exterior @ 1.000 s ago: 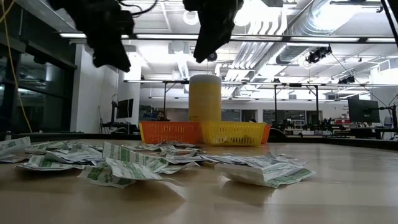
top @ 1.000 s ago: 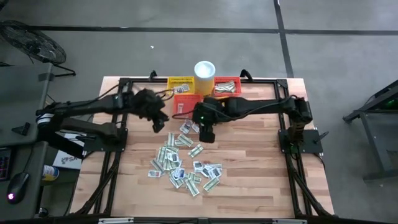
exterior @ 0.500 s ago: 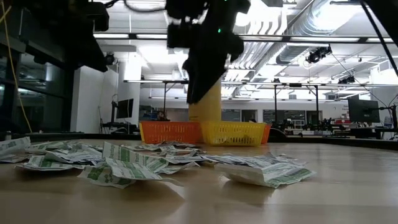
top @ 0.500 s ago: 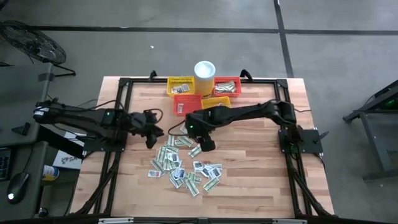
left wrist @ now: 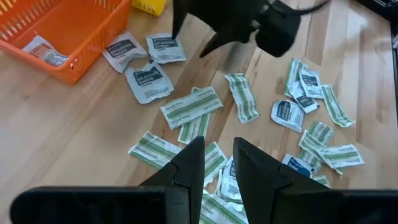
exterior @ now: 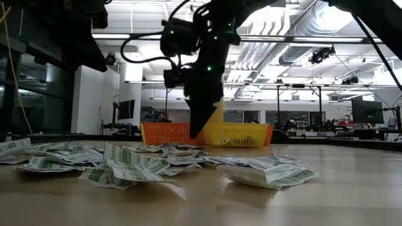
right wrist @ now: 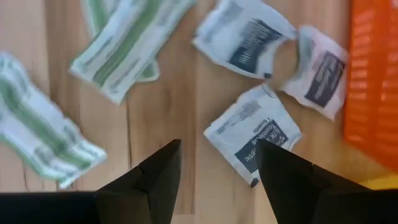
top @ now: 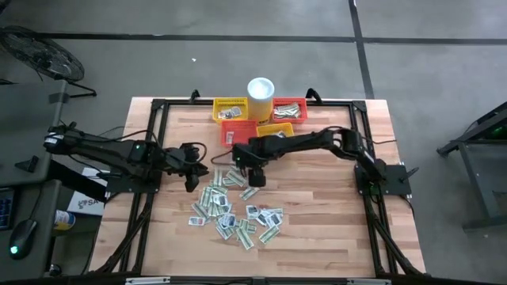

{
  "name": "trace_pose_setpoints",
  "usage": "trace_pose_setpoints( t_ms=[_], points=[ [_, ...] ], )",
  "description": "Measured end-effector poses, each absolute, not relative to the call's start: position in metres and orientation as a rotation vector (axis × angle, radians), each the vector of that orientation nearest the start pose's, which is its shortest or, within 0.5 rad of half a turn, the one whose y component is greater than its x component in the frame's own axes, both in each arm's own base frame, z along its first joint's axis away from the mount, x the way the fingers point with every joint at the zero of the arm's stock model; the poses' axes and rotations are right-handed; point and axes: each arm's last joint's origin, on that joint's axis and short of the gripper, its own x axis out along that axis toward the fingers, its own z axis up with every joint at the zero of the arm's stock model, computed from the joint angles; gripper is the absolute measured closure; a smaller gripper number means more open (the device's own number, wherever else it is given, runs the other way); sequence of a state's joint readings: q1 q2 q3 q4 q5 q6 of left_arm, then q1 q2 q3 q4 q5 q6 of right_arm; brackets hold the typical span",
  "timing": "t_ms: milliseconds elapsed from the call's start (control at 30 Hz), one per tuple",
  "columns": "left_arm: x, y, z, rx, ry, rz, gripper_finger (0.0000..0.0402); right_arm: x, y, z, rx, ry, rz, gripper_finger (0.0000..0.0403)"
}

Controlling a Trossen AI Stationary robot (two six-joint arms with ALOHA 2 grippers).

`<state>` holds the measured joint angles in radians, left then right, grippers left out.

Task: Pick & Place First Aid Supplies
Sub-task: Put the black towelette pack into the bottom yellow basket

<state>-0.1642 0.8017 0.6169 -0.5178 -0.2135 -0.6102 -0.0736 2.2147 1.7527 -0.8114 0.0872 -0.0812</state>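
Sachets (top: 235, 208), white and green-striped, scattered

The surface (top: 317, 214) was pale wood in glued strips, smooth with a soft satin sheen, its grain plain in both wrist views. A matt black metal frame (top: 372, 237) ran round it. The sachets (top: 238, 210) looked like thin paper or foil-paper, slightly crinkled, with a faint gloss where light caught them; some bore dark print, others green stripes. The orange basket (left wrist: 68, 31) was moulded plastic mesh, lightly glossy, as was the yellow basket (top: 230, 105). The yellow tub with a white lid (top: 261, 89) appeared smooth and matt. The right gripper (right wrist: 214, 168) had matt black plastic fingers (right wrist: 149, 180).
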Motion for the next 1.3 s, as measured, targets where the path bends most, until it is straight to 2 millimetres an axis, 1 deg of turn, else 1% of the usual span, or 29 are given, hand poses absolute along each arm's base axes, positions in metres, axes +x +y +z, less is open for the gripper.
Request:
trace_pose_setpoints(
  t_ms=[133, 233, 400, 567, 767, 867, 1000, 1167, 1300],
  points=[
    [0.16, -0.02, 0.245, -0.452, 0.653, 0.254, 0.0317, 0.45, -0.048, 0.167, 0.024, 1.274, -0.149, 0.0203],
    [0.16, -0.02, 0.245, -0.452, 0.655, 0.254, 0.0317, 0.452, -0.052, 0.165, 0.078, 1.258, -0.165, 0.0204],
    [0.16, -0.02, 0.245, -0.45, 0.657, 0.254, 0.0317, 0.455, -0.049, 0.161, 0.174, 1.235, -0.198, 0.0203],
    [0.16, -0.02, 0.244, -0.45, 0.658, 0.254, 0.0317, 0.459, -0.05, 0.156, 0.297, 1.2, -0.336, 0.0203],
    [0.16, -0.02, 0.244, -0.449, 0.659, 0.254, 0.0317, 0.459, -0.051, 0.153, 0.376, 1.175, -0.444, 0.0203],
    [0.16, -0.02, 0.244, -0.45, 0.659, 0.254, 0.0317, 0.461, -0.049, 0.149, 0.419, 1.169, -0.472, 0.0203],
    [0.16, -0.02, 0.244, -0.45, 0.661, 0.253, 0.0317, 0.463, -0.045, 0.142, 0.424, 1.162, -0.511, 0.0203],
    [0.159, -0.021, 0.244, -0.452, 0.675, 0.246, 0.0317, 0.466, -0.037, 0.134, 0.415, 1.164, -0.516, 0.0203],
    [0.158, -0.02, 0.242, -0.448, 0.689, 0.25, 0.0317, 0.465, -0.03, 0.132, 0.473, 1.186, -0.501, 0.0203]
  ],
)
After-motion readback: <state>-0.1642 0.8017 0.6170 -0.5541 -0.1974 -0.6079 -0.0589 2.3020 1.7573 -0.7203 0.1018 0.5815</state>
